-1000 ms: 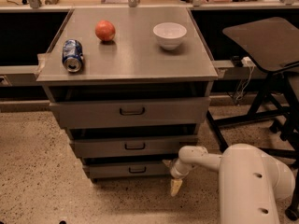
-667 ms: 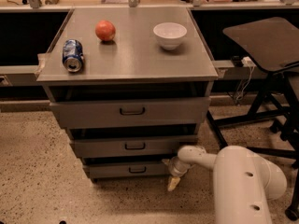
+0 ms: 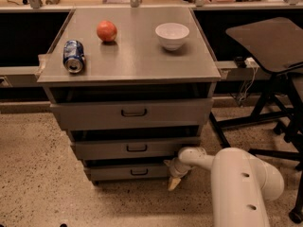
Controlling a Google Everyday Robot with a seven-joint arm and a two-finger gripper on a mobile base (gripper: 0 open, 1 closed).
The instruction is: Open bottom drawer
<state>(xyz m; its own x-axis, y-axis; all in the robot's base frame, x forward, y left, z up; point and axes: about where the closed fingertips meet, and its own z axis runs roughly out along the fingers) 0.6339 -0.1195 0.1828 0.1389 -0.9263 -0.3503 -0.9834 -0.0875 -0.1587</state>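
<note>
Bottom drawer [image 3: 118, 173] (gripper [image 3: 173, 183] at its corner)

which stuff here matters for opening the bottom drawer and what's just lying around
For the job:
- bottom drawer
- its handle
- gripper, low by the drawer's right end

Just lying about:
- can, apple and bowl on the cabinet top
- top drawer
- middle drawer

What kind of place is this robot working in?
Probably a lab or workshop: grey metal drawer cabinet, cluttered workbench behind, speckled floor. The gripper sits low, beside the bottom drawer.
</note>
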